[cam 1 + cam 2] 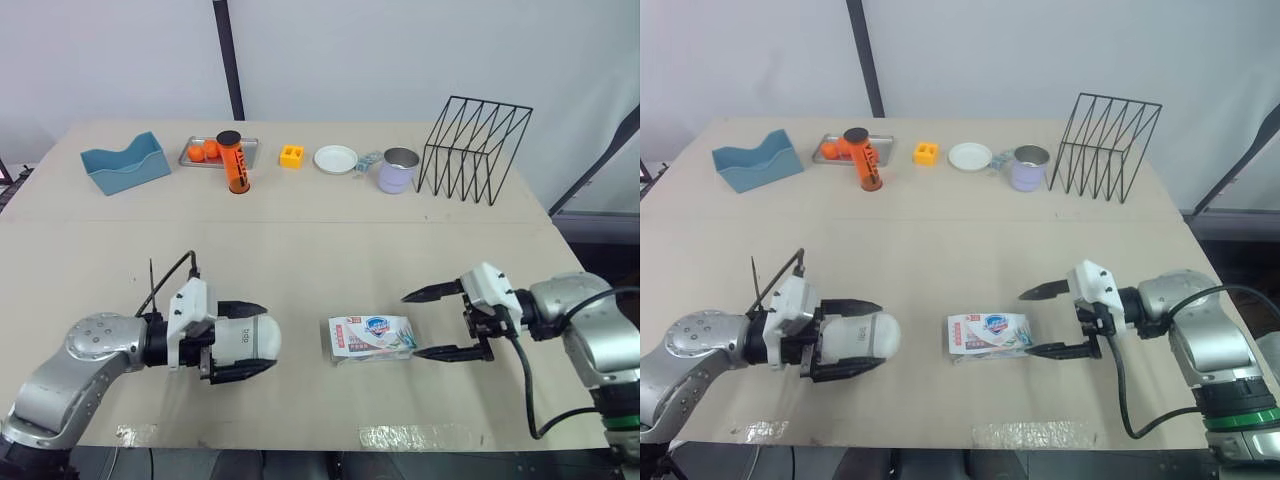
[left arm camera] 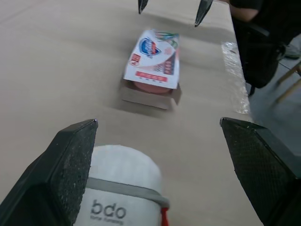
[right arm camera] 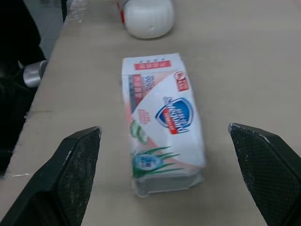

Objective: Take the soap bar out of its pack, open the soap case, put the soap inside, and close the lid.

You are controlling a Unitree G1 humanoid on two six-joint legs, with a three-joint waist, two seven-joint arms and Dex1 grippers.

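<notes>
Soap pack (image 1: 371,338): glossy rectangle, near tabletop (image 1: 300,250) front edge. Soap case (image 1: 240,340): white, rounded, within splayed left end effector (image 1: 267,338); right end effector (image 1: 410,325) likewise splayed.

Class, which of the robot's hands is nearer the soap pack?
Right. The right hand is open at the pack's right end; the left hand sits apart to its left, around the case.
</notes>
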